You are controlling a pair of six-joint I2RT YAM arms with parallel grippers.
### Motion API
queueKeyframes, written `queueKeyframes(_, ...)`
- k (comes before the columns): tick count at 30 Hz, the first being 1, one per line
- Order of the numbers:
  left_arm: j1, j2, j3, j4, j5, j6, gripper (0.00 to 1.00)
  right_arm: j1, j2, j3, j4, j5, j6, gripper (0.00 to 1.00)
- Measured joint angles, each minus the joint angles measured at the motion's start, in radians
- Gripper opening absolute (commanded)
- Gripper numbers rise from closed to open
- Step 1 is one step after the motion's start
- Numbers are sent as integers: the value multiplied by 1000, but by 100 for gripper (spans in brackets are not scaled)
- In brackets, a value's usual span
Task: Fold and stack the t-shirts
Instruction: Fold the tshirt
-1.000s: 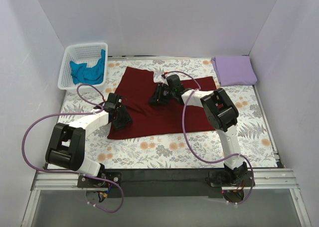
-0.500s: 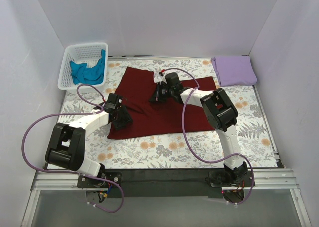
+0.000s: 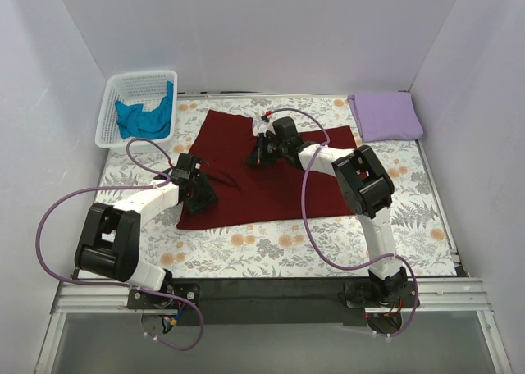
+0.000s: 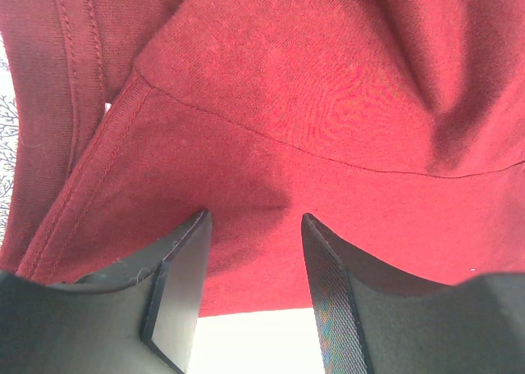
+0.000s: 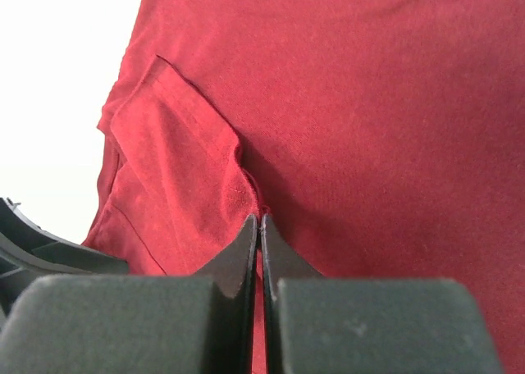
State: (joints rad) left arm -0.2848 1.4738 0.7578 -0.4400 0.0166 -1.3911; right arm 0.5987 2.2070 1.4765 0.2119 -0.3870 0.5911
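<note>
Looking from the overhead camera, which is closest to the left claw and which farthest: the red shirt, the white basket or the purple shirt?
1. The maroon t-shirt, directly beneath the left gripper.
2. The white basket, in the back-left corner.
3. The lavender t-shirt, in the back-right corner.

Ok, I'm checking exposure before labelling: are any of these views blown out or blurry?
Top external: even, soft light, sharp; the maroon t-shirt reads clearly. Left wrist: stitching crisp, but the strip past the hem is blown out white. Right wrist: the upper left corner is blown out too, and the right gripper looks slightly soft up close.
</note>
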Motion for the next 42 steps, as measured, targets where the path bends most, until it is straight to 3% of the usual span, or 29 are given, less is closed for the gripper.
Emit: queueKeyframes(42, 0, 3, 1, -1, -2, -4, 47, -36, -90, -101, -7, 94, -48, 10)
